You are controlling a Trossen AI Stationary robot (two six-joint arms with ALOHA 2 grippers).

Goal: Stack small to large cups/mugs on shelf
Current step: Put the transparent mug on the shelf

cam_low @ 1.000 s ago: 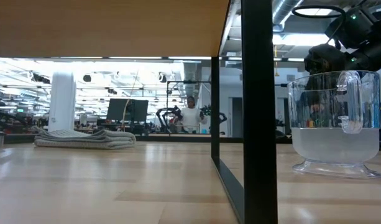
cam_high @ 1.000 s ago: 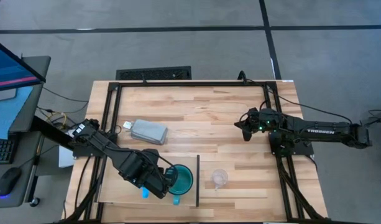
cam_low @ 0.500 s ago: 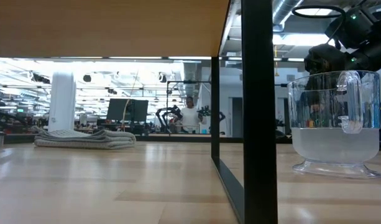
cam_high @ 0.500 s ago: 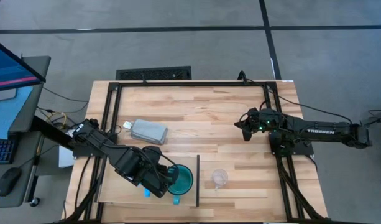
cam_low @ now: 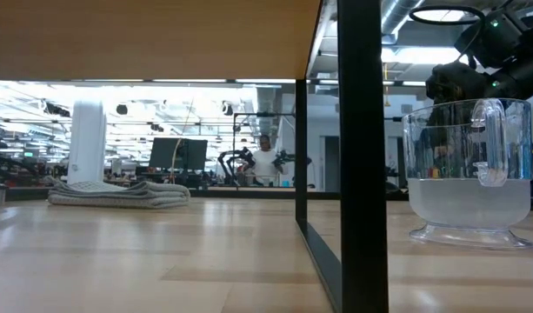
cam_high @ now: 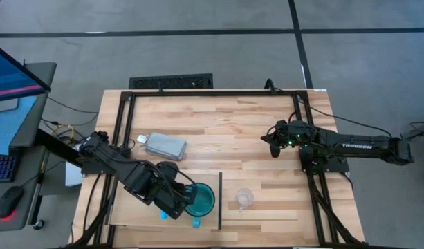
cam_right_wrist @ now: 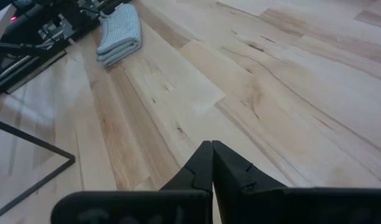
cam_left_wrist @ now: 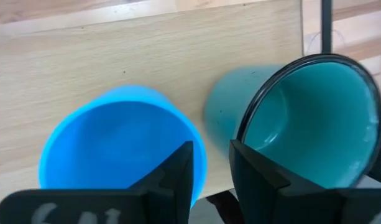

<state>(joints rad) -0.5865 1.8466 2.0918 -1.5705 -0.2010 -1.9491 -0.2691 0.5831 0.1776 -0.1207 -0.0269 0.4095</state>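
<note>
Wooden table (cam_high: 218,124) carries your flat light-wood shelf (cam_left_wrist: 146,56); on it, the teal-green handled mug (cam_high: 201,199) and bright-blue mug (cam_left_wrist: 115,146) sit side by side. Left pincer (cam_left_wrist: 209,171) is spread over them, grasping nothing. Small clear cup (cam_high: 244,198) stands beside the shelf. Right pincer (cam_right_wrist: 211,163), clenched, idles by "TROSSEN" lettering (cam_high: 355,146).

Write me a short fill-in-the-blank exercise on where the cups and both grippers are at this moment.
1. The teal-green handled mug and the bright-blue handled mug stand on the light-wood ____.
2. The small clear transparent cup stands off the shelf, on the ____.
3. The right gripper is ____.
4. The ____ gripper is beside the two mugs.

Missing words: shelf; tabletop; shut; left
</note>
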